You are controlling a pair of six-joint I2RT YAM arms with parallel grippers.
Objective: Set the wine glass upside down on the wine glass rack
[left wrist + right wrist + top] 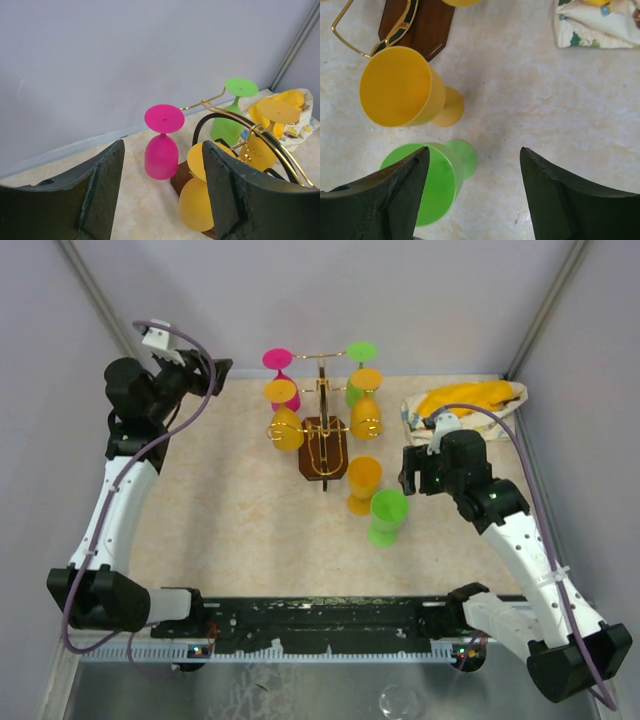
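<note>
The wine glass rack (pixel 322 430), gold wire on a dark wooden base, stands at the table's middle back. Upside down on it hang a pink glass (pixel 280 375), a green glass (pixel 360 365) and two orange glasses (pixel 285 422). An orange glass (pixel 363 483) and a green glass (pixel 387 517) stand upright in front of the rack. My right gripper (pixel 408 472) is open and empty just right of these two; its wrist view shows the green glass (pixel 427 185) at its left finger and the orange glass (pixel 400 87) beyond. My left gripper (pixel 222 368) is open and empty, left of the rack, facing the pink glass (pixel 161 155).
A white patterned cloth bag (pixel 465 405) with yellow things in it lies at the back right, also in the right wrist view (pixel 595 25). Grey walls close the back and sides. The rack's base (pixel 422 22) is close behind the upright orange glass.
</note>
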